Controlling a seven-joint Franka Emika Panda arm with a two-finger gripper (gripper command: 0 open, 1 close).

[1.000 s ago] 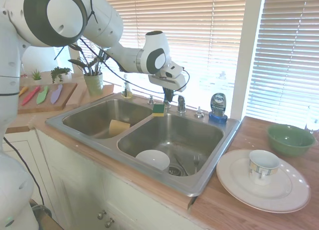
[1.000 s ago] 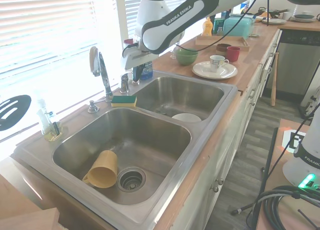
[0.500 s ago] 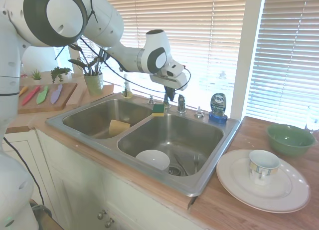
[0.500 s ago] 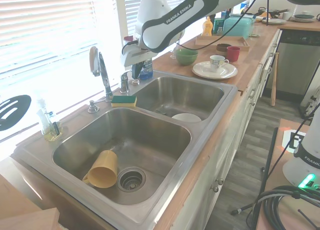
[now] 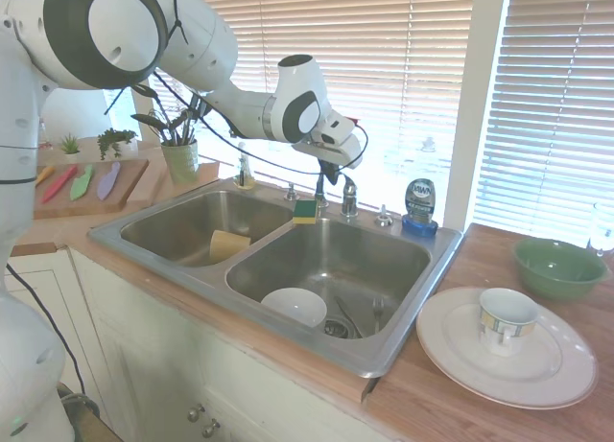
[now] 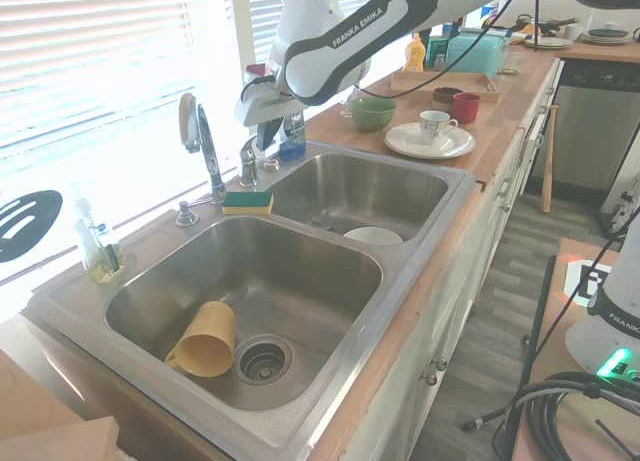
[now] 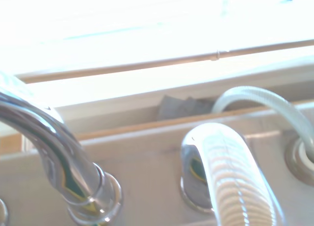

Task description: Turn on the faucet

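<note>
The shiny faucet (image 6: 203, 146) stands at the back of the steel sink (image 6: 330, 381), between the two bowls. Its thin spout goes up and bends over. Its little lever handle (image 6: 247, 164) stands just beside it, on the side where the blue soap bottle (image 5: 420, 204) is.

The white arm reaches over the sink, and its tool (image 6: 262, 141) hangs right above the lever handle. The dark fingers point down and look close together, but I cannot tell if they are squeezed closed or touching the handle (they are too small and dark to see well).

In the wrist view, the bottom of the spout (image 7: 73, 172) and the handle (image 7: 223, 177) are very close and blurry.

A yellow and green sponge (image 6: 247, 201) lies on the sink edge just in front of the faucet. A yellow cup (image 6: 203, 340) lies on its side in one bowl, next to the drain. A white bowl (image 5: 294, 306) sits in the other one.

On the wooden bench (image 5: 451, 384) beside the sink there is a white plate (image 5: 537, 370) with a mug (image 5: 505, 318) on it. A green bowl (image 5: 559, 267) sits behind the plate.
</note>
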